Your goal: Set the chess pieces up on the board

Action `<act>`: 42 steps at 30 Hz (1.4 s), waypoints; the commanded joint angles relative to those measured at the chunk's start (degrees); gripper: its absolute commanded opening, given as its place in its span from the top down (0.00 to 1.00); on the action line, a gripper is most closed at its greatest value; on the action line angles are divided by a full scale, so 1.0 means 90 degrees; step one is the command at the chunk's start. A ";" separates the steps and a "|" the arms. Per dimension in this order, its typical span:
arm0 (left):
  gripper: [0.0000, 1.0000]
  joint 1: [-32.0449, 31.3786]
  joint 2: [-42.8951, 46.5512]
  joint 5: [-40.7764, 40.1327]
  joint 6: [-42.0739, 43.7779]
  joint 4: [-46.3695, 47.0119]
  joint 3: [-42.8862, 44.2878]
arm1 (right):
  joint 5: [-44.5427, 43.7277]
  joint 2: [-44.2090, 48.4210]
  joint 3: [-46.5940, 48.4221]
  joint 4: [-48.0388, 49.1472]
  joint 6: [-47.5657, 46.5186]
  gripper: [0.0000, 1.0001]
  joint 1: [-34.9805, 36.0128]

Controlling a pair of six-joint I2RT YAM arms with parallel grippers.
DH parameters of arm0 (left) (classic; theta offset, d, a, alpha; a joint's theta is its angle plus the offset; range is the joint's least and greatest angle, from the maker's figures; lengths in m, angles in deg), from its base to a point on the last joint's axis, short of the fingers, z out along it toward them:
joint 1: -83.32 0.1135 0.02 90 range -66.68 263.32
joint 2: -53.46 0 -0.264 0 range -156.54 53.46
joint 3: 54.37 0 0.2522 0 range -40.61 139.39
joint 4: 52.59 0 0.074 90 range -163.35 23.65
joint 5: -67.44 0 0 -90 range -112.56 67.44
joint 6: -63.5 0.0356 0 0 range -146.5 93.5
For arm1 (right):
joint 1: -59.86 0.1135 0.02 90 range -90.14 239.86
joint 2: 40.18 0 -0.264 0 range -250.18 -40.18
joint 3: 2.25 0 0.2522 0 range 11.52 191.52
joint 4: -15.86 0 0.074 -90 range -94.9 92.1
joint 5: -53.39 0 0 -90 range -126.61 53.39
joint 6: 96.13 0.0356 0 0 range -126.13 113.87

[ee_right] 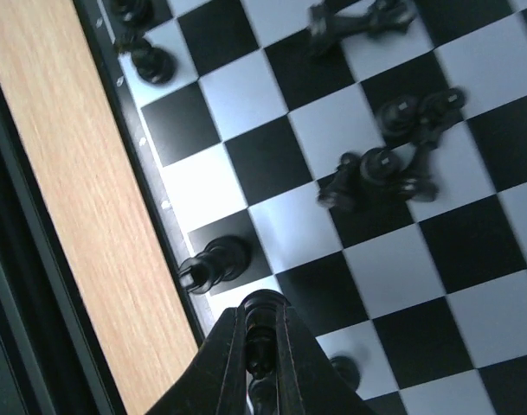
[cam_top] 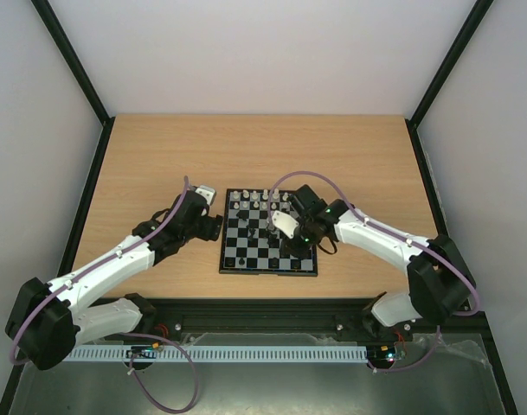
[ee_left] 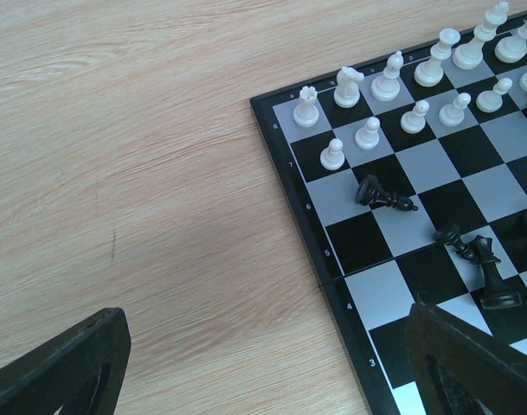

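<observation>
Black is the chess piece (ee_right: 263, 304) pinched in my right claw (ee_right: 261, 341), jaws drawn almost fully together on it, over the near edge row of the board (ee_right: 129, 112). The square I judge it needs lies straight below me, just right of a standing black piece (ee_right: 215, 259) on that same row. The held piece seems to run along my fingers, base down. My left claw (ee_left: 267, 354) gapes wide and empty off the board's left edge, farther away

The white-shelled left arm (cam_top: 107, 264) and right arm (cam_top: 380, 235) have bulky black joints, black wrists and looping lilac cables (cam_top: 311, 172).
</observation>
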 commanded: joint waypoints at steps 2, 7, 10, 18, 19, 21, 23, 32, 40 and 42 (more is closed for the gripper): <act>0.10 0.0063 -0.0066 0.0033 0.0041 -0.0135 0.0163 | 0.0209 -0.0035 -0.0301 -0.0192 -0.0270 0.94 0.0167; 0.10 0.0068 -0.0065 0.0033 0.0046 -0.0134 0.0159 | 0.0217 -0.0246 -0.0435 -0.0130 -0.0312 0.94 0.0228; 0.10 0.0073 -0.0065 0.0033 0.0046 -0.0132 0.0161 | 0.0221 -0.0282 -0.0469 -0.0108 -0.0322 0.93 0.0251; 0.10 0.0087 -0.0075 0.0062 0.0046 -0.0133 0.0165 | 0.0234 -0.0382 -0.0517 -0.0104 -0.0313 0.92 0.0273; 0.10 0.0086 -0.0075 0.0071 0.0046 -0.0133 0.0162 | 0.0230 -0.0391 -0.0522 -0.0098 -0.0312 0.92 0.0270; 0.10 0.0092 -0.0077 0.0077 0.0047 -0.0133 0.0163 | 0.0227 -0.0409 -0.0532 -0.0077 -0.0305 0.91 0.0277; 0.10 0.0088 -0.0075 0.0081 0.0047 -0.0133 0.0159 | 0.0240 -0.0420 -0.0533 -0.0070 -0.0303 0.91 0.0287; 0.10 0.0101 -0.0065 0.0106 0.0046 -0.0136 0.0163 | 0.0211 -0.0530 -0.0560 0.0038 -0.0259 0.85 0.0337; 0.10 0.0104 -0.0064 0.0111 0.0046 -0.0143 0.0166 | 0.0294 -0.0099 -0.0310 -0.0165 -0.0239 0.70 0.0316; 0.10 0.0105 -0.0066 0.0101 0.0037 -0.0143 0.0159 | 0.0439 0.0234 -0.0214 -0.0210 -0.0312 0.68 0.0252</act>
